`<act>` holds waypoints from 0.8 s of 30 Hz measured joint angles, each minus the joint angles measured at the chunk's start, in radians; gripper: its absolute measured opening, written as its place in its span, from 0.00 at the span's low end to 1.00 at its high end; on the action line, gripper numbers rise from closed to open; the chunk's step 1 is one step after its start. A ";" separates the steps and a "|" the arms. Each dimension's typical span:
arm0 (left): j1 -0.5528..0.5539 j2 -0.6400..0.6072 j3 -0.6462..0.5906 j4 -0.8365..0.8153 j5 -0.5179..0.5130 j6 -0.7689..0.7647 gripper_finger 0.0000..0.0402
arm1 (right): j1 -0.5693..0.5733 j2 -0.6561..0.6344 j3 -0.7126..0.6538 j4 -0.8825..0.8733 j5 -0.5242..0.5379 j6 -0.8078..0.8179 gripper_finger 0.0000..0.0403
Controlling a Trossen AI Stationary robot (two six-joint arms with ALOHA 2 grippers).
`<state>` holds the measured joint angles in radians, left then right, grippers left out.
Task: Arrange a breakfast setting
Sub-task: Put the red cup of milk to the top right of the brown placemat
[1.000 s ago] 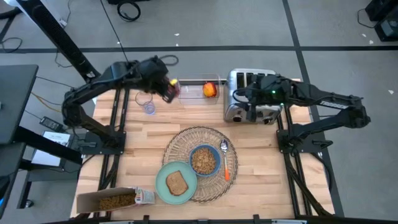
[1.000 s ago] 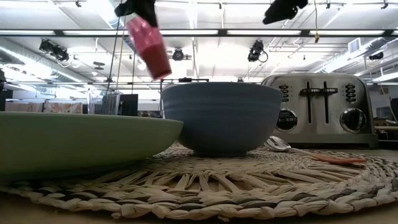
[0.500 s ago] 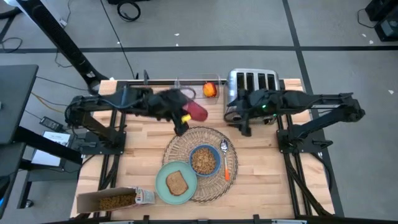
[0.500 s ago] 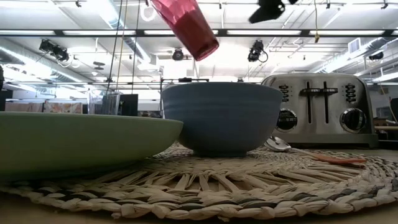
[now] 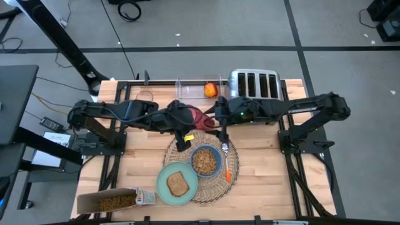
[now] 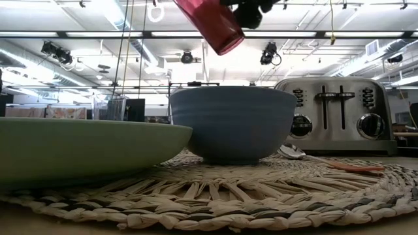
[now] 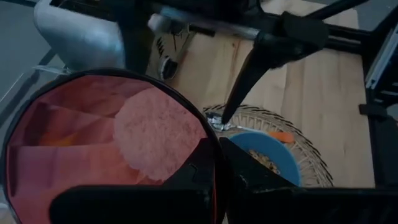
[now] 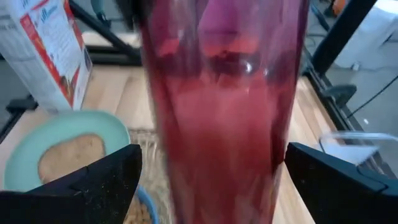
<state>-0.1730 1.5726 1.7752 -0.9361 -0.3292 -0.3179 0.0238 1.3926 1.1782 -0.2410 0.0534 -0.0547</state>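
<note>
Over the wooden tabletop (image 5: 144, 165), the left claw (image 5: 185, 117) is clenched on the translucent dark red plastic cup (image 5: 199, 116), which hangs tilted in the air above the far edge of the large round woven wicker placemat (image 5: 181, 145), clear of it. Just beside it, the right claw (image 5: 220, 120) stands spread wide with the cup between its fingers (image 8: 93, 180), not yet closed. This looks like a handover: to do it well, the right claw should close squarely on the cup's wall before the left lets go. The cup is tall, tapered and see-through, apparently empty. The small blue bowl (image 5: 205, 160) of cereal sits below.
</note>
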 joint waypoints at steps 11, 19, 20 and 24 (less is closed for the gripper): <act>0.005 0.003 0.000 0.009 0.017 0.042 0.04 | -0.013 0.061 0.000 0.087 -0.059 0.018 0.94; 0.008 0.008 -0.001 0.010 0.038 0.063 0.04 | -0.032 0.074 0.003 0.051 -0.129 0.081 0.94; 0.008 0.008 -0.001 0.010 0.041 0.069 0.04 | -0.035 0.073 0.003 0.044 -0.135 0.088 0.96; 0.007 0.006 0.000 0.025 0.040 0.082 0.04 | -0.041 0.068 0.000 0.010 -0.161 0.090 0.99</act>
<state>-0.1661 1.5784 1.7756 -0.9116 -0.2890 -0.2357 -0.0174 1.4605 1.1778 -0.2310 -0.1078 0.0354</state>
